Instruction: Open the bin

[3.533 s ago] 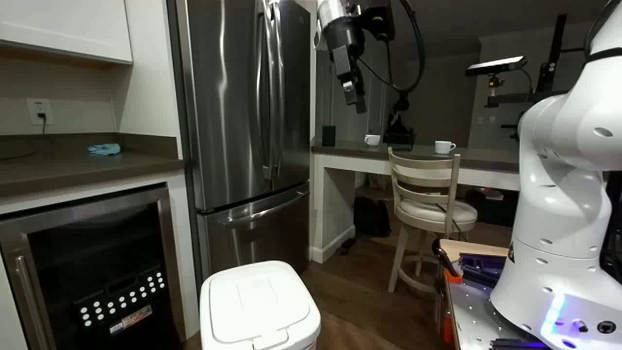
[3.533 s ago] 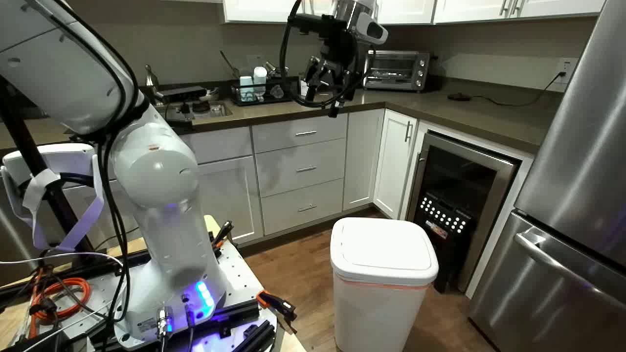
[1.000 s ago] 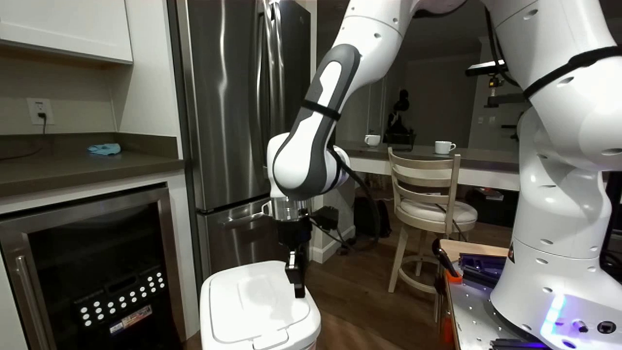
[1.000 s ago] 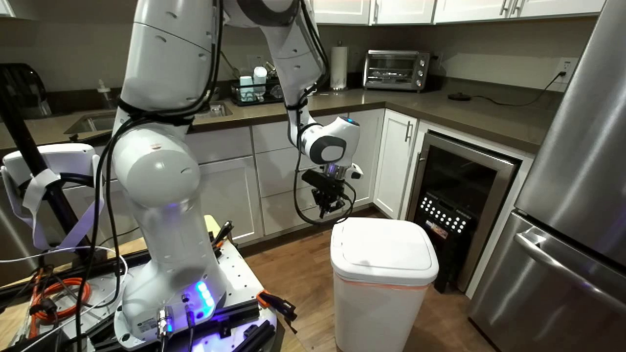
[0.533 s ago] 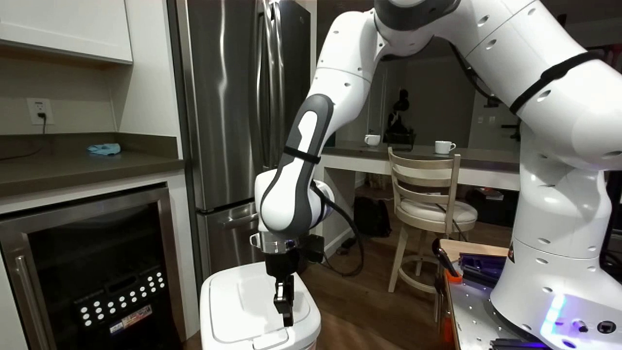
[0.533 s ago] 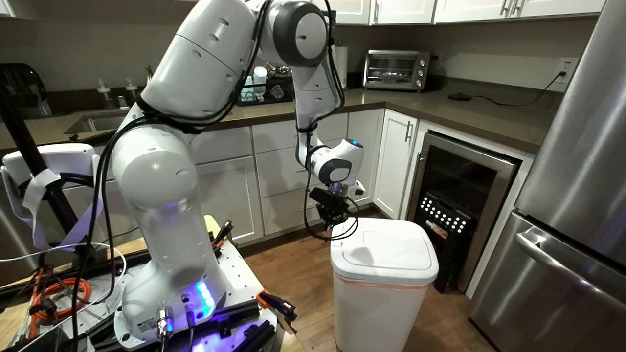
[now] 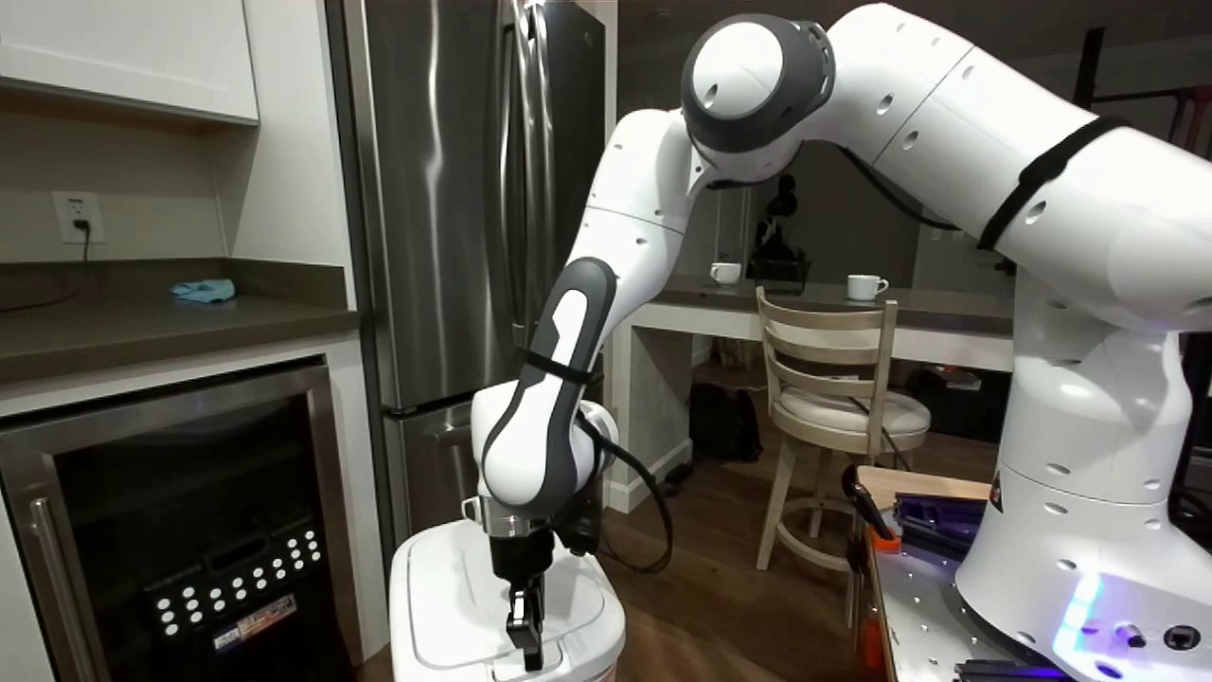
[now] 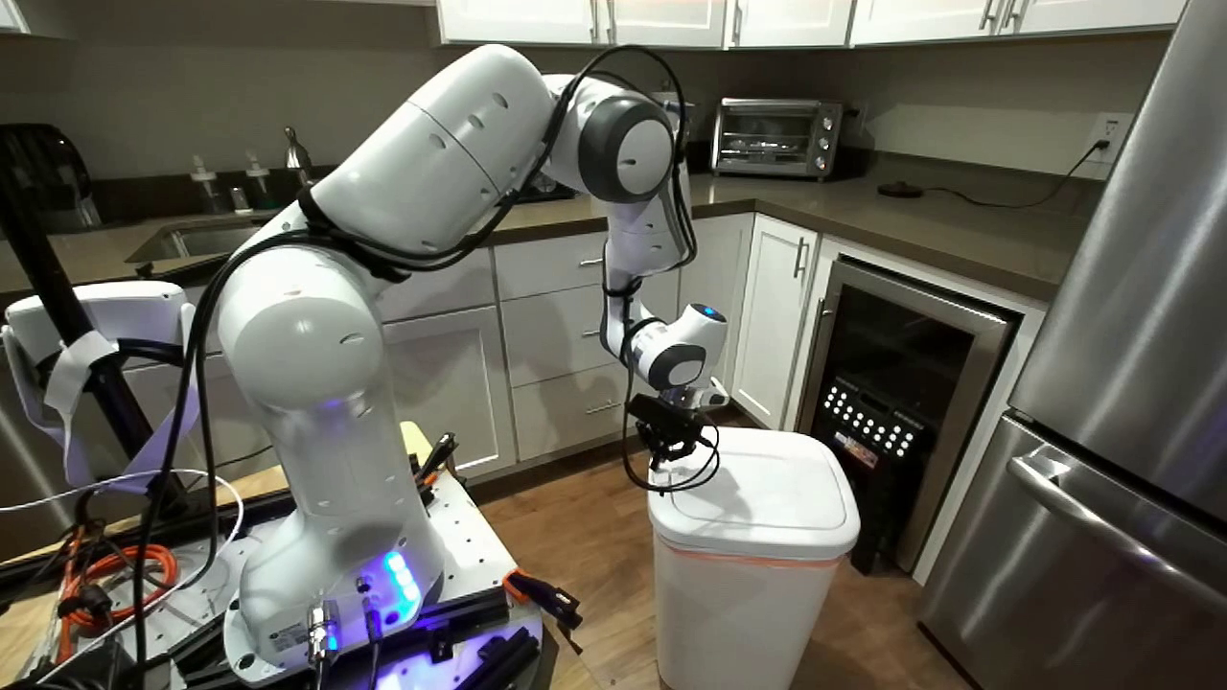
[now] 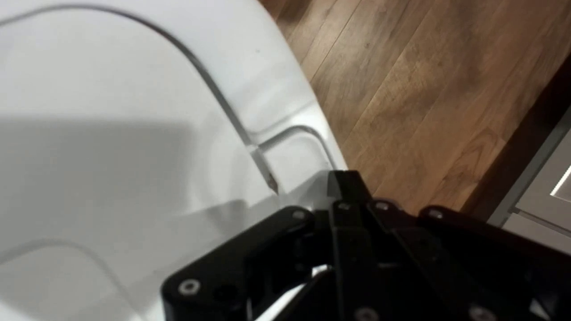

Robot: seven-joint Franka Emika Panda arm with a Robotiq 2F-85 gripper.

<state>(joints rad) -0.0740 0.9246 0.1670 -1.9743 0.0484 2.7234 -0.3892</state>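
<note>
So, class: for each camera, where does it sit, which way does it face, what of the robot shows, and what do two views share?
An exterior view: outside the robot, looking over the bin toward the fridge and chair; arm, base and gripper show.
An exterior view: outside, base near at picture left, looking toward the toaster oven; arm and gripper show.
Wrist view: on the wrist, looking down at the bin's lid and floor; of the robot, only the gripper.
Both exterior views share the bin and fridge.
</note>
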